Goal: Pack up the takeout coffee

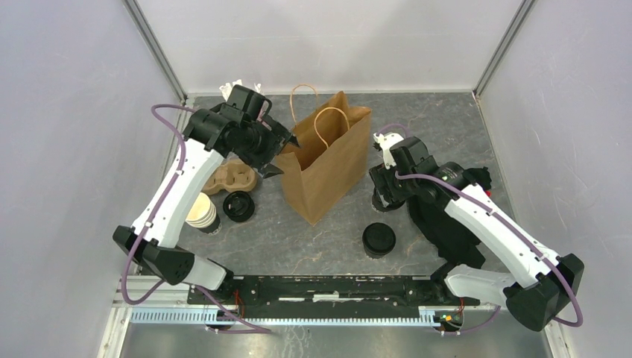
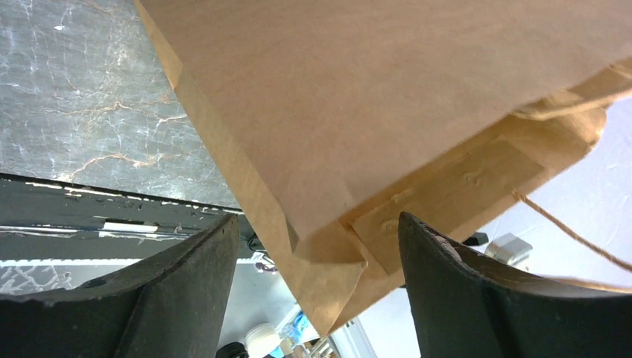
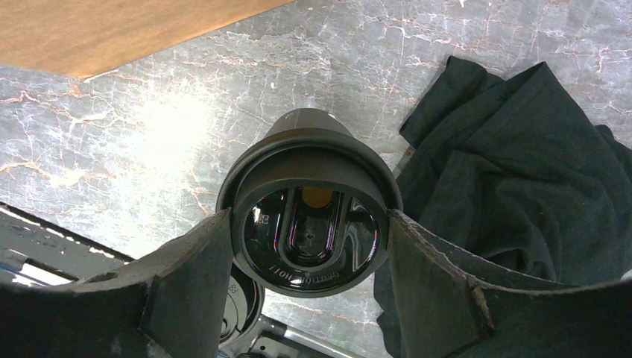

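A takeout coffee cup, dark with a glossy black lid, sits between my right gripper's fingers, which press on both sides of the lid rim. From above, that gripper is just right of the brown paper bag. A second capped cup stands in front of it on the table. My left gripper is open at the bag's upper left corner. In the left wrist view the folded bag corner lies between the spread fingers, touching neither.
A cardboard cup carrier, a loose black lid and a stack of cream-lined cups lie left of the bag. A black cloth is heaped under the right arm. White sticks stand at the back left.
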Robot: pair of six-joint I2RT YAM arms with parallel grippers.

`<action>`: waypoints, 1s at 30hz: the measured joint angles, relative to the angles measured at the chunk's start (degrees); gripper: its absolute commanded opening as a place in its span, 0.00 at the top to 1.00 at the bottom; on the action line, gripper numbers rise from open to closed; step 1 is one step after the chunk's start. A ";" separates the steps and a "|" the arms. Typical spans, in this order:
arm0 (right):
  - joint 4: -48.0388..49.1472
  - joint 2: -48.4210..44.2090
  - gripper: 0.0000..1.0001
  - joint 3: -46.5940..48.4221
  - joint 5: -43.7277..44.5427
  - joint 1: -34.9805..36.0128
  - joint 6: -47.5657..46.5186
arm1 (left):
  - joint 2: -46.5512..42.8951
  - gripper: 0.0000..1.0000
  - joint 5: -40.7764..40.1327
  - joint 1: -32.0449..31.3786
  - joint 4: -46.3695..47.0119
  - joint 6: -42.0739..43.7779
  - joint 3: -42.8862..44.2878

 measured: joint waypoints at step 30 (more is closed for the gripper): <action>0.02 -3.45 0.53 2.14 2.67 -0.02 0.63 | 7.50 0.93 -4.90 -0.81 -5.77 -1.46 8.39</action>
